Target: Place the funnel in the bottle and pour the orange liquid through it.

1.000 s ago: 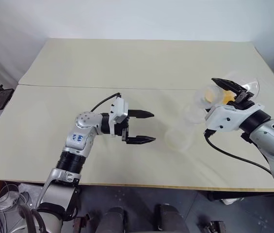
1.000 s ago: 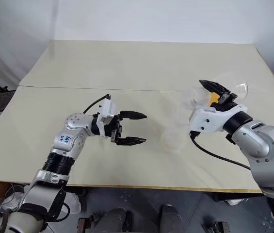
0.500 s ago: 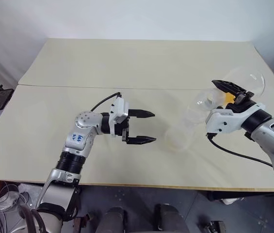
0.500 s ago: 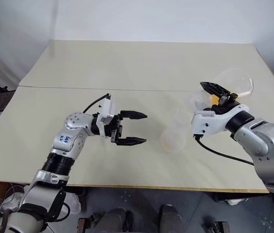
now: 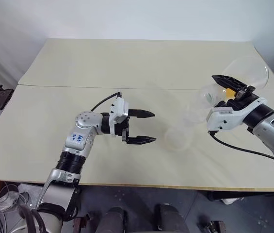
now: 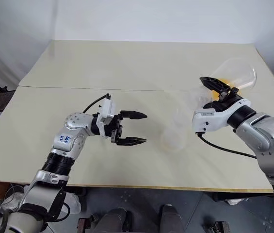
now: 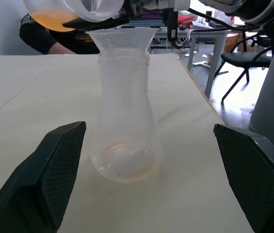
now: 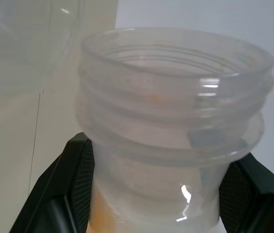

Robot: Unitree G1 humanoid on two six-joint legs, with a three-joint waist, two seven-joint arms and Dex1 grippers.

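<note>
Flared clear funnel (image 7: pixel 122 38) tops curved glassy bottle (image 7: pixel 124 121).

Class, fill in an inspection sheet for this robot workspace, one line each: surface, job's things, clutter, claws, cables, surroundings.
Surface: beige table, two panels meeting at a seam, bare apart from the glassware.
Job's things: clear bottle stands upright on the table with the funnel seated in its neck; a thin orange film at its base. A flask with orange liquid is held tilted, mouth above the funnel.
Clutter: nothing seen.
Claws: left claw open, level, beside the bottle, not touching it; right claw shut on the flask's neck.
Cables: black cable hanging from the right wrist; another at the left wrist.
Surroundings: white backdrop; office chairs and a person's dark sleeve behind.
</note>
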